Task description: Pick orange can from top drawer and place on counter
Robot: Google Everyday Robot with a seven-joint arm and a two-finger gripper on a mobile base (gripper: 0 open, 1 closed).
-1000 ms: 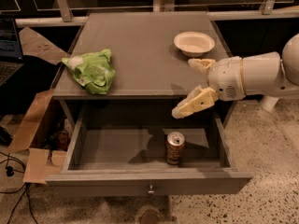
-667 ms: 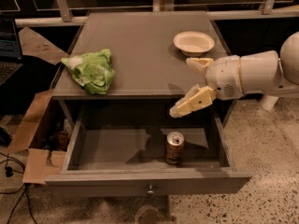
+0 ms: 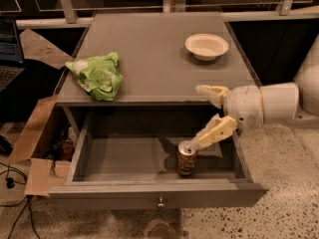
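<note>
The orange can (image 3: 187, 160) stands upright in the open top drawer (image 3: 124, 159), right of its middle and near the front panel (image 3: 119, 196) with its small knob (image 3: 160, 202). My gripper (image 3: 196, 116) is open and empty, reaching in from the right at the counter's front edge. Its upper finger (image 3: 212, 91) lies level with the counter (image 3: 149, 49). Its lower finger (image 3: 214, 132) slants down into the drawer, with its tip at the can's silver top. The jaws stand wide apart, one above the other.
A green-and-white wrinkly bag (image 3: 97, 75) lies on the counter's left front. A pale bowl (image 3: 207, 46) sits at the back right. A cardboard box (image 3: 35, 143) and cables are on the floor to the left. A laptop (image 3: 7, 49) is at the far left.
My gripper has moved down, bringing its lower finger from above the drawer opening to the can's top. The can, bag and bowl have not moved.
</note>
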